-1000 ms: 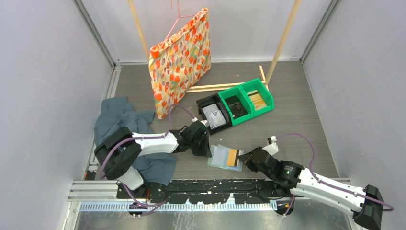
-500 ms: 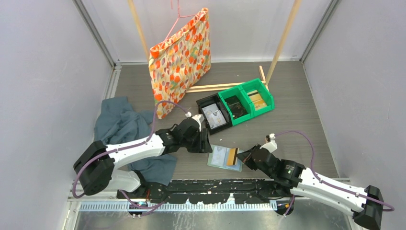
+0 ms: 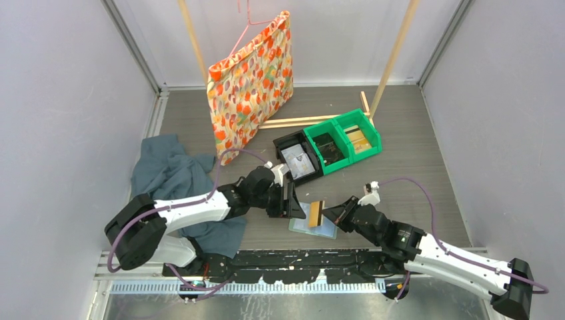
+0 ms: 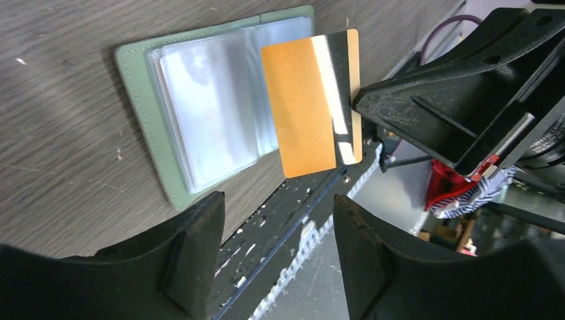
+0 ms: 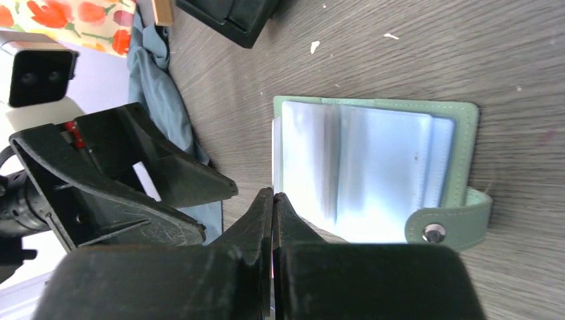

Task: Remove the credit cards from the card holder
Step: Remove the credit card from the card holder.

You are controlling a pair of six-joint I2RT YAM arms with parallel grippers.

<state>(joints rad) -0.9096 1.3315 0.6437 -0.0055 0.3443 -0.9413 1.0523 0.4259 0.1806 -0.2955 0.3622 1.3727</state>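
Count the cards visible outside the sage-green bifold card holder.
1: a flat orange card, pinched by the right gripper over the open holder. Others may hide in its clear sleeves or the bins.

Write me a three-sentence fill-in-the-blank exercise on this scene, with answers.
1. The open card holder has a ___ cover.
2. The right gripper is shut on the ___ card.
3. The left gripper is ___ and holds nothing.

Missing words: green; orange; open
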